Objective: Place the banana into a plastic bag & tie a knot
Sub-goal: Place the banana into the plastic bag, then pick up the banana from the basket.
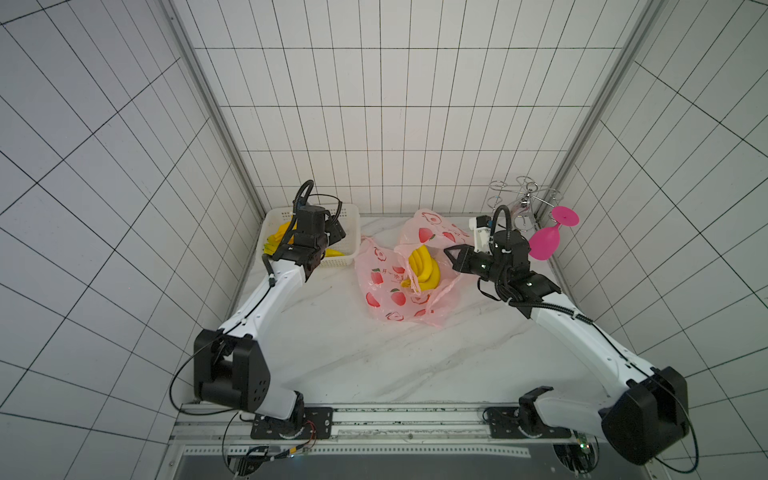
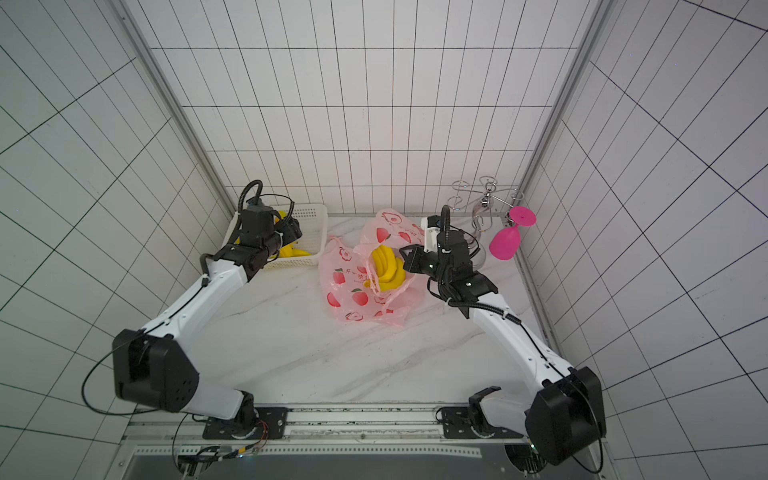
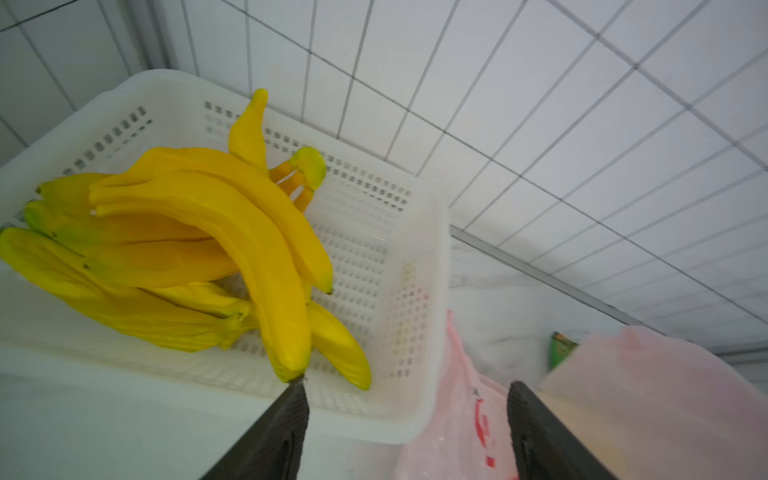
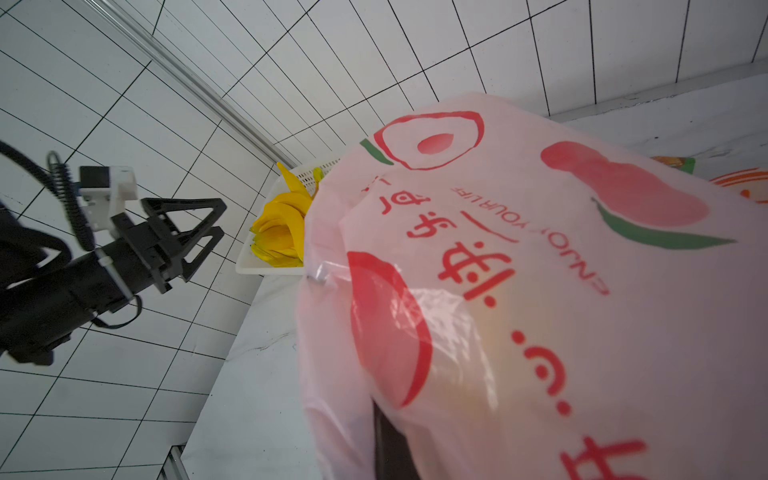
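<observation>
Currently: banana bunch (image 1: 424, 270) inside pink plastic bag (image 1: 382, 286), on bench (image 1: 374, 365).
Left end effector (image 3: 406, 388) apart, empty, by basket (image 1: 353, 232); right end effector (image 1: 451, 252) clamped on bag rim.

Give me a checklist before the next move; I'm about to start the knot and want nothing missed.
1. The banana sits inside the plastic bag: ok.
2. The right tool is shut on the bag's edge: ok.
3. The left tool is open and empty: ok.
4. The left tool is at the bag: not ok, it hangs by the basket of spare bananas.
5. Bag mouth gathered for the knot: not ok, it gapes open.
</observation>
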